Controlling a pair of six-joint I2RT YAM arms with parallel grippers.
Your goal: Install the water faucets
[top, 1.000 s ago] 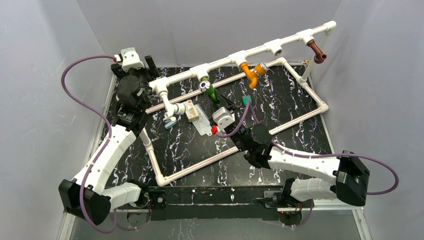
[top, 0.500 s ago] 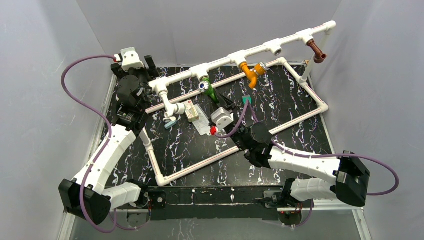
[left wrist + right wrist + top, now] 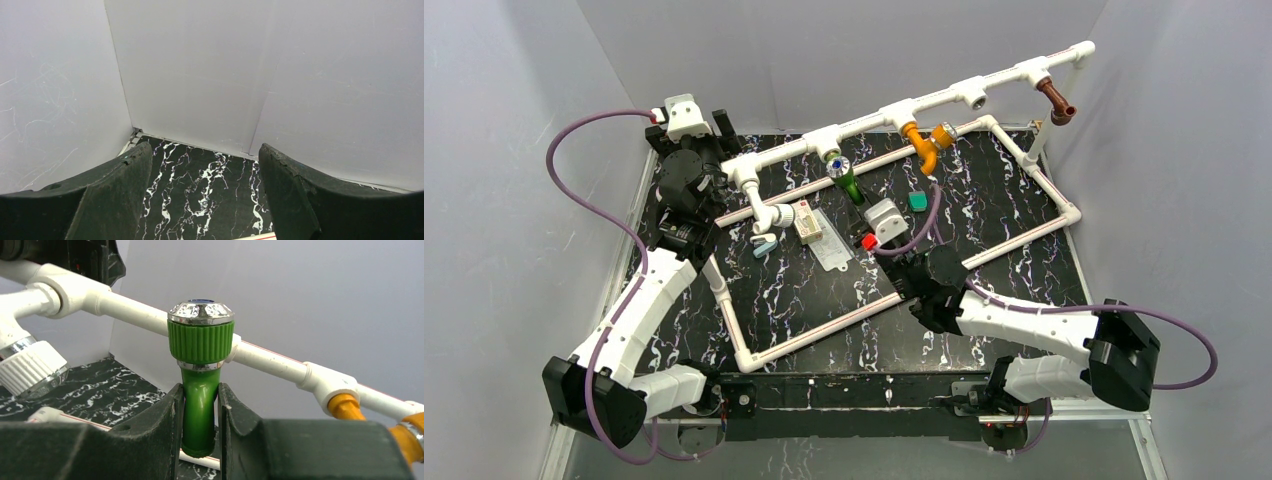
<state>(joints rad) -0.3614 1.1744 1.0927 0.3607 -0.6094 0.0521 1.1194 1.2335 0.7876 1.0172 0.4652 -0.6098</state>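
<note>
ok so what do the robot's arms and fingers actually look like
The left arm and right arm match: white shells on the long links, black joint housings. A purple cable loops along each, and each wrist carries a pale camera block with a red tab. The fingers are matte black, thick and blunt.

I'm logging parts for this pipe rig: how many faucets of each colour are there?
green faucet: 1
orange faucet: 1
brown faucet: 1
white faucet: 1
Total: 4
</note>
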